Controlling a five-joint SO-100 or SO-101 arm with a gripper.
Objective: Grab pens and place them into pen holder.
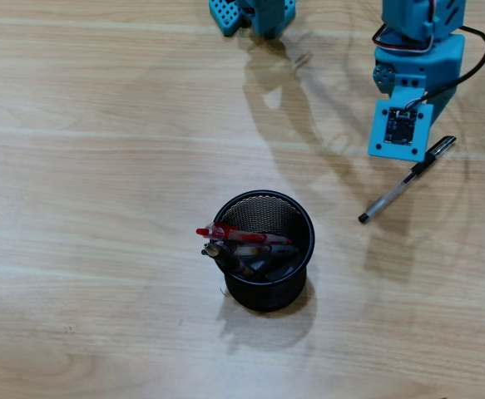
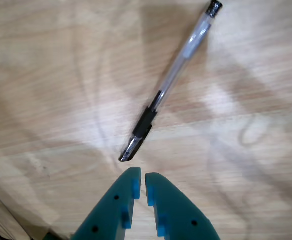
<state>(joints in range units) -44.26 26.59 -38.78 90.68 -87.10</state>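
A clear-barrelled pen with black grip and cap lies loose on the wooden table, right of the pen holder, a round black mesh cup. Inside the cup lean a red pen and darker pens, their ends sticking over the left rim. In the wrist view the loose pen lies slanted just ahead of my teal gripper, its capped end close to the fingertips. The jaws stand almost together with nothing between them. In the overhead view the arm is just left of the pen's upper end, and the fingers are hidden beneath it.
A second blue printed part sits at the table's top edge, left of the arm. A black cable loops off the arm's right side. Bare wood lies all round the cup.
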